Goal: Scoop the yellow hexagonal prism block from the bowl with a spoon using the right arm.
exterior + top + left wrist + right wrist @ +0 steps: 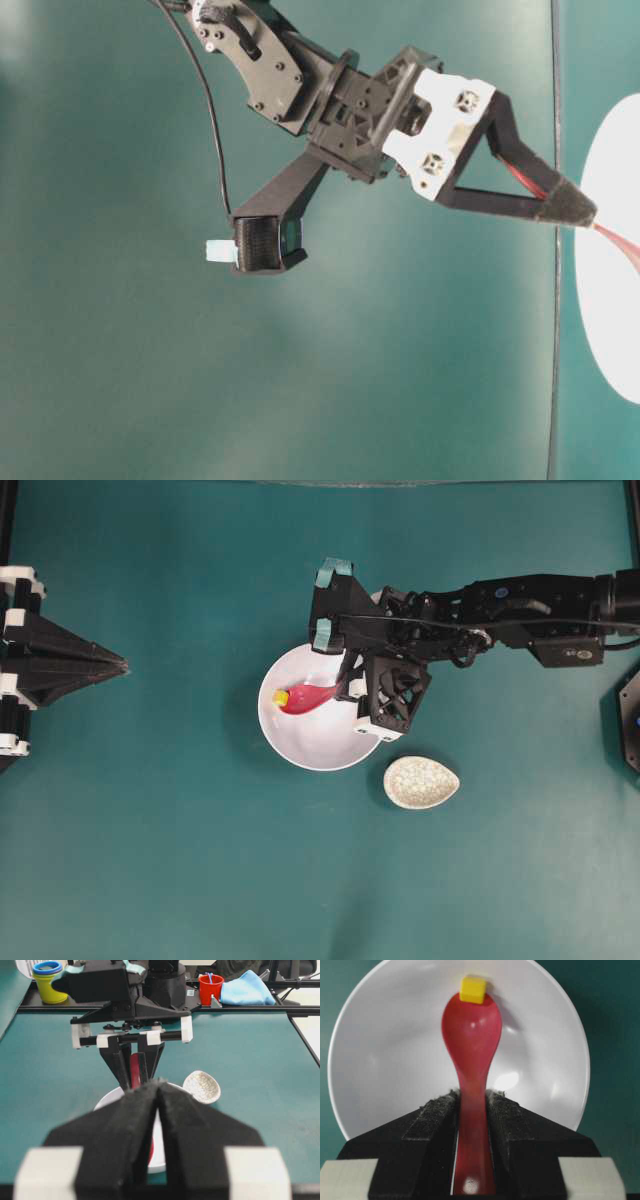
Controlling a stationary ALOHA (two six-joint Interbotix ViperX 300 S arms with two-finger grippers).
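Right gripper (471, 1110) pinching spoon (471, 1035) handle, tip nudging yellow block (472, 989) inside bowl (380, 1060); likely needing slide underneath, then lift

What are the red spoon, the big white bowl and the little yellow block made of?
The spoon looks like glossy plastic or glazed ceramic: it shines and shows a bright highlight. The bowl seems smooth glazed ceramic or melamine, plain white with soft reflections. The yellow block looks like matte painted wood or plastic, evenly yellow, with no shine. None can be told for sure.
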